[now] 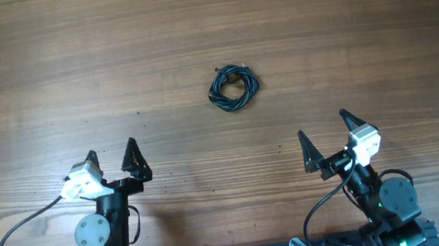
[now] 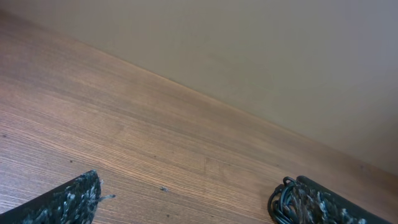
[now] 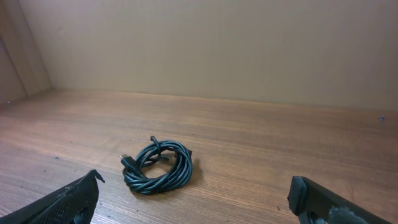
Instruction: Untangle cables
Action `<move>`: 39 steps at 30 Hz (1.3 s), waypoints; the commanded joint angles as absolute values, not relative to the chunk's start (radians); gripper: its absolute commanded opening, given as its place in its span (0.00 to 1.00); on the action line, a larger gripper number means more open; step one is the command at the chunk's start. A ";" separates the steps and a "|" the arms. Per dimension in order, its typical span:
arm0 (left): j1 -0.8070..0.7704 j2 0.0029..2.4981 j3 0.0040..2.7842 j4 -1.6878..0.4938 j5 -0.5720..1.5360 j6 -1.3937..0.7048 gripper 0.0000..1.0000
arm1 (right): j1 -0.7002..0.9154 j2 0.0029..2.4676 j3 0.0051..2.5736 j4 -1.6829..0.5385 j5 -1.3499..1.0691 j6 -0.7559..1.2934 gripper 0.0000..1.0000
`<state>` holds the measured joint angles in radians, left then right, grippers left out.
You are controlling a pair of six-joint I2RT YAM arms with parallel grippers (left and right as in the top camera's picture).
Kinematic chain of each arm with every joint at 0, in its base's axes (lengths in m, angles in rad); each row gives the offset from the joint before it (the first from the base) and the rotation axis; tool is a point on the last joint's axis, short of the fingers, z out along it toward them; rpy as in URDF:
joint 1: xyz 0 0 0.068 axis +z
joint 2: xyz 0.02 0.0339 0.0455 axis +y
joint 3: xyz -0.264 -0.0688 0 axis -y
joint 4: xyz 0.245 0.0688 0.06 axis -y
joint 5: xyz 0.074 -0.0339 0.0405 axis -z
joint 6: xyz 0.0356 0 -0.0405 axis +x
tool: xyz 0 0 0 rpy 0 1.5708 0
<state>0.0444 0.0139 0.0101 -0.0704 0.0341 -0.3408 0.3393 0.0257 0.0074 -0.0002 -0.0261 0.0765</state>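
1. Left gripper: near left. Jaws spread wide, nothing between them. Dark textured fingers frame the bottom of its wrist view.
2. Right gripper: near right. Jaws spread wide, nothing between them, pointing toward the far side.
3. Table: brown wood, grain running left to right.
4. Wall: plain beige, along the table's far edge.
5. Cables: thin black cords wound into one small round coil with a knot of crossings at its far side. Lies flat on the table, centre, slightly right, well apart from both grippers and far of them. A small plug end sticks out at the coil's left in the right wrist view.
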 commanded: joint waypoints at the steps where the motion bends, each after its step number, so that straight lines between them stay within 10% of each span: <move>1: 0.050 0.007 0.006 -0.076 0.032 -0.321 1.00 | 0.335 0.016 0.005 0.001 -0.045 0.063 1.00; 39: 0.050 0.141 0.146 -0.088 0.259 -0.265 1.00 | 0.335 0.064 0.161 0.038 -0.239 -0.105 1.00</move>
<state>0.0444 0.0566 0.0402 -0.0753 0.1776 -0.3183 0.3393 0.0422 0.0811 0.0414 -0.1955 -0.1238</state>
